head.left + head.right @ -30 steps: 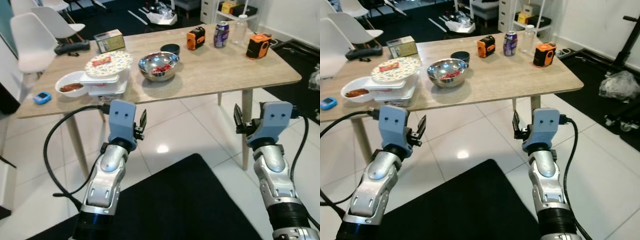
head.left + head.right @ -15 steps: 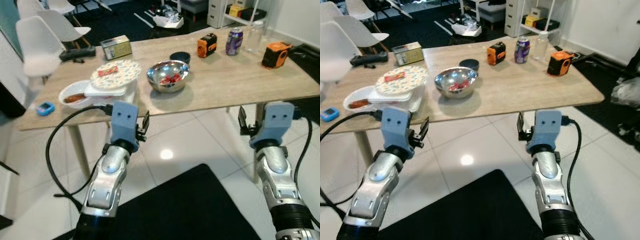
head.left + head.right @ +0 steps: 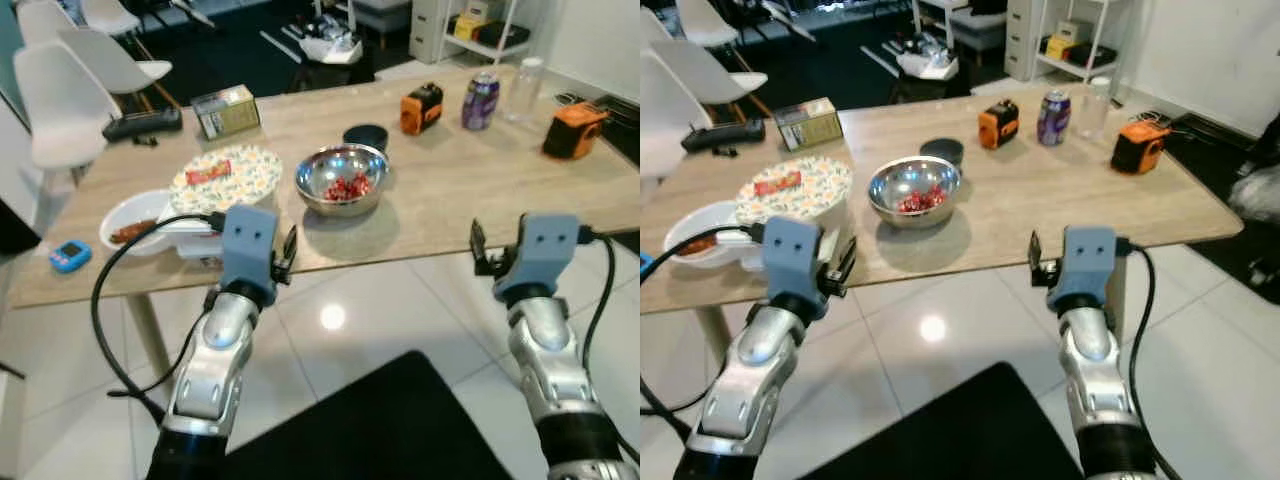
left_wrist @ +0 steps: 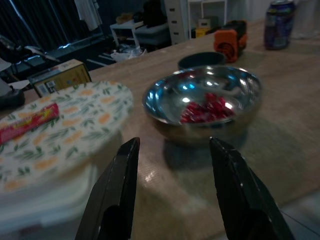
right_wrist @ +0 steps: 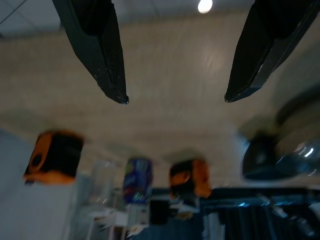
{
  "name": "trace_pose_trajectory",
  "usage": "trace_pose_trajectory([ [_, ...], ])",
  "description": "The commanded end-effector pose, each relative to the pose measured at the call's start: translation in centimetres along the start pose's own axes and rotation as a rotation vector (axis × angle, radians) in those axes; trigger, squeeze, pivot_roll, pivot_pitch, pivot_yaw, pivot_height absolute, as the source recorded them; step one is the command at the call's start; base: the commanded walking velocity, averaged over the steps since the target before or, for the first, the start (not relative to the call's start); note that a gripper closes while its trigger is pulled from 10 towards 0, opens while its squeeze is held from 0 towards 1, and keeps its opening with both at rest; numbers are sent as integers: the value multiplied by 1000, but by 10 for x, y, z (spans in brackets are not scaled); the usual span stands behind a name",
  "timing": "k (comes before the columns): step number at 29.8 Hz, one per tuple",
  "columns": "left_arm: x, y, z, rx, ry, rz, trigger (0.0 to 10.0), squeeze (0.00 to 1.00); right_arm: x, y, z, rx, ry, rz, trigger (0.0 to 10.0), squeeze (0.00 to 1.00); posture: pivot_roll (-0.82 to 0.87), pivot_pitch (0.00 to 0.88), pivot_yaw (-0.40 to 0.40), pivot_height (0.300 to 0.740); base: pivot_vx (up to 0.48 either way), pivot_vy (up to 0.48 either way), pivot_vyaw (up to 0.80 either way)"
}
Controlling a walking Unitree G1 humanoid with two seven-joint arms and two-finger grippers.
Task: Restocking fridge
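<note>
Hands: left hand (image 4: 172,192) and right hand (image 5: 175,100) both have fingers spread apart, holding and touching nothing, raised before the near edge of the worktop (image 3: 450,200). Purple drink can (image 3: 479,100) stands upright near the far edge, between two orange devices. Steel bowl (image 3: 341,180) with red pieces sits mid-worktop, beside a patterned plate (image 3: 226,177) carrying a red wrapper.
</note>
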State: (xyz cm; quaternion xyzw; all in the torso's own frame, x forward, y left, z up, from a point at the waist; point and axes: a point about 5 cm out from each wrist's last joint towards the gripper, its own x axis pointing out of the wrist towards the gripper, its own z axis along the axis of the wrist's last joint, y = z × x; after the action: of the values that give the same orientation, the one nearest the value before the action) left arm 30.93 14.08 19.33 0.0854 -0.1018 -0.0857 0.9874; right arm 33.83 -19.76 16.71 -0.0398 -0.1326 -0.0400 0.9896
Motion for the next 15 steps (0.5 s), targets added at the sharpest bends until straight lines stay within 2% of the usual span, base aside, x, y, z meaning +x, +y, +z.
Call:
trace_pose_trajectory([
  [1, -4, 4, -8, 4, 36, 19, 10000, 0, -2, 5, -4, 11, 18, 14, 10000, 0, -4, 127, 74, 737, 480, 0, 0],
  [10, -4, 4, -7, -3, 31, 25, 10000, 0, -2, 4, -5, 9, 20, 15, 10000, 0, -5, 131, 72, 737, 464, 0, 0],
  [12, -4, 4, -6, -6, 28, 25, 10000, 0, -2, 4, -5, 8, 20, 15, 10000, 0, -5, 132, 71, 737, 270, 0, 0],
  [15, -6, 1, -2, 34, -7, -6, 10000, 0, -3, 3, -5, 6, 22, 14, 10000, 0, -5, 133, 70, 737, 0, 0, 0],
])
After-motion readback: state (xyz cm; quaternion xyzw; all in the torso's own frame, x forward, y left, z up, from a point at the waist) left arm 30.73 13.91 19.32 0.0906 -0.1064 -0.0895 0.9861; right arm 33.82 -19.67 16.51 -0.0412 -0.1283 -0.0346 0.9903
